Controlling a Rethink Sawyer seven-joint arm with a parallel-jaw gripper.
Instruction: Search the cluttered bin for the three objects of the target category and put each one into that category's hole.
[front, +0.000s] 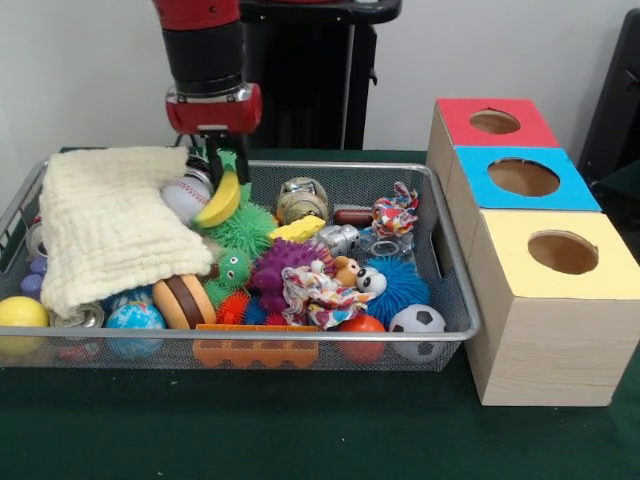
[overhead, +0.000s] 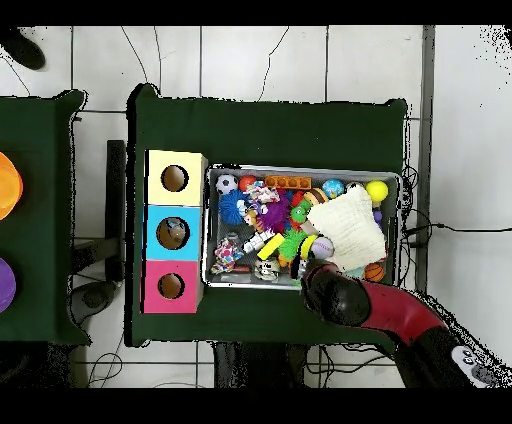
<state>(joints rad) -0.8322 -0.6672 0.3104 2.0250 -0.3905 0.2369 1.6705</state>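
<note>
A dark green table (front: 300, 440) carries a wire bin (front: 455, 300) crammed with toys. The gripper (front: 222, 165), its grip unreadable, hangs over the bin's far edge by a toy banana (front: 222, 200); a cream cloth (front: 110, 225) blankets one end. Three holed boxes (front: 545, 300) stand beside.

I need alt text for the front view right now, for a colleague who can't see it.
The red and black arm's tool reaches into the back of a wire mesh bin crowded with toys, directly above a yellow toy banana beside a cream woven cloth. To the right stand three wooden boxes with round holes, topped red, blue and yellow.
</note>
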